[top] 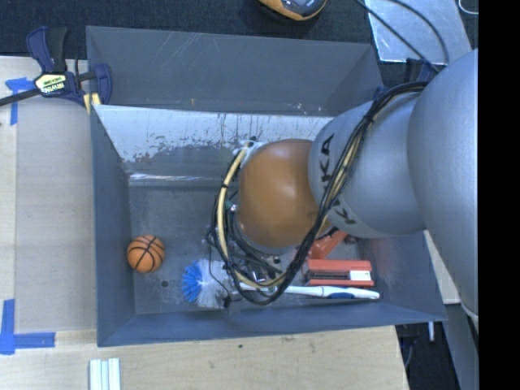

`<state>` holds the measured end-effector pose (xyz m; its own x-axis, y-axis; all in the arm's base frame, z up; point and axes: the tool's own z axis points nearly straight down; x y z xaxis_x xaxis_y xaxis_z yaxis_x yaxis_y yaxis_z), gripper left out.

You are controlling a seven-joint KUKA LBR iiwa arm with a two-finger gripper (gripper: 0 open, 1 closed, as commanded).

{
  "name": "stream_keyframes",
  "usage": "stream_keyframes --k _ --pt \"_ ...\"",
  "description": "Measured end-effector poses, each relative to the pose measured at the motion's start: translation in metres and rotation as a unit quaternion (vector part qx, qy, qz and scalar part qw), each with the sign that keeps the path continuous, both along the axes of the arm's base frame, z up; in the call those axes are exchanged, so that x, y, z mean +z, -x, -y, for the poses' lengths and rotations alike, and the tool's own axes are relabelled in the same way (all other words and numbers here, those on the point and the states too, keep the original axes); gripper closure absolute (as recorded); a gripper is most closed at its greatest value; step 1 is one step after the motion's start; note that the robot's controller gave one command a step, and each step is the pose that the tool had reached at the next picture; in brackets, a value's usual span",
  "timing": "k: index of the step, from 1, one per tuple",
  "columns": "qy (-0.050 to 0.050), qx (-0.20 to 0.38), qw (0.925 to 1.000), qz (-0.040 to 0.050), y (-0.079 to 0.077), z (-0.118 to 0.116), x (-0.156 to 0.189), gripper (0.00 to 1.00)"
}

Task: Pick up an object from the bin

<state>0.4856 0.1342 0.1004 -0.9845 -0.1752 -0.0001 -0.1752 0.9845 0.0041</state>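
A blue bristly brush (193, 280) lies by the front wall of the bin (112, 234), just beside the lowered gripper (228, 292). I cannot tell if the gripper is open or closed. A small orange ball (145, 253) sits farther left. This looks like the reaching step; next would be a firm grip, then a lift.

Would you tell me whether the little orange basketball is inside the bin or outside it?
Inside: the basketball rests on the floor of the bin, near its left wall.
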Motion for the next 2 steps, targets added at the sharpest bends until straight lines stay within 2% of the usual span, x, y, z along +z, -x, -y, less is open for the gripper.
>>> stream_keyframes --k 1,2 --pt "0.000 -0.005 1.0000 0.0034 0.002 -0.039 -0.030 0.00" --pt "-0.001 -0.100 0.9950 0.0009 -0.012 0.011 -0.030 1.00"
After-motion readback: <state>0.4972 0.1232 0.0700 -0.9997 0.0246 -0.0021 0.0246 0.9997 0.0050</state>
